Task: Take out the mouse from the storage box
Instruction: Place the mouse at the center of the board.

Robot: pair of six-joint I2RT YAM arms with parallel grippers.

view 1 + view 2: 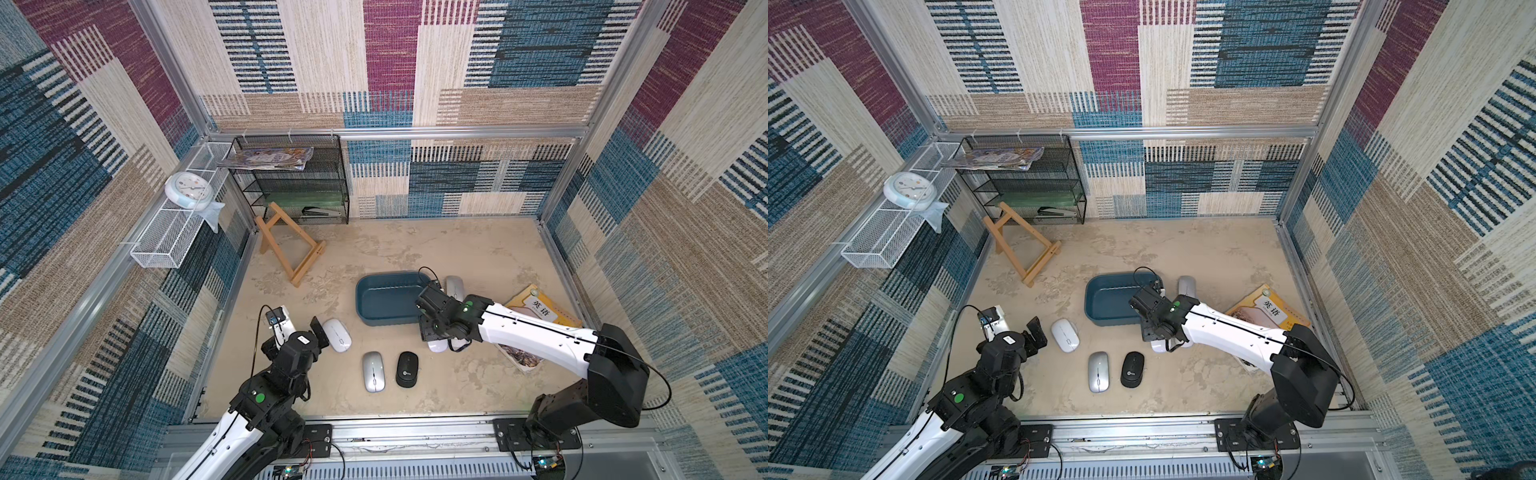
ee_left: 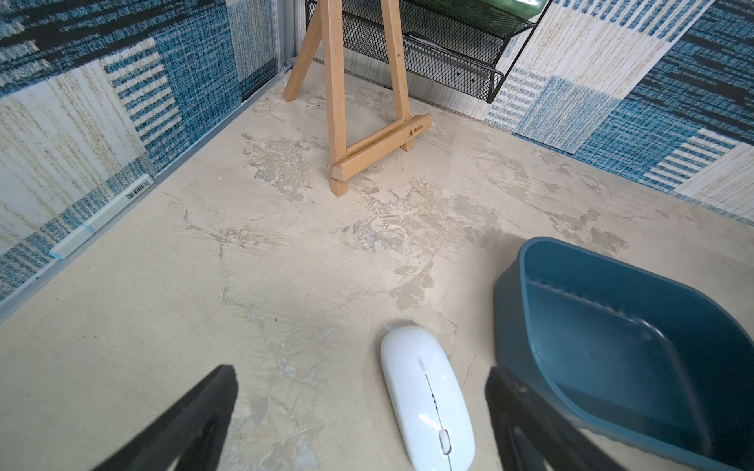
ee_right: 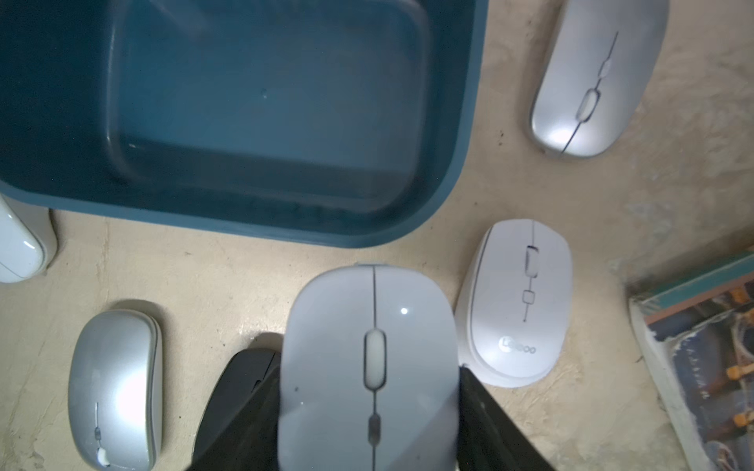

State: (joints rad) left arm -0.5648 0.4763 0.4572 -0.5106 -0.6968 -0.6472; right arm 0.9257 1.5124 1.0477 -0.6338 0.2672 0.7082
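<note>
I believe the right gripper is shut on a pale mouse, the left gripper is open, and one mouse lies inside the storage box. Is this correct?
Not quite: the storage box is empty, as the right wrist view shows. The rest holds: the right gripper is shut on the pale mouse and the left gripper is open.

storage box (image 3: pixel 453 122): teal | mouse (image 3: pixel 367 359): pale grey | easel (image 2: pixel 334 102): light wood
</note>
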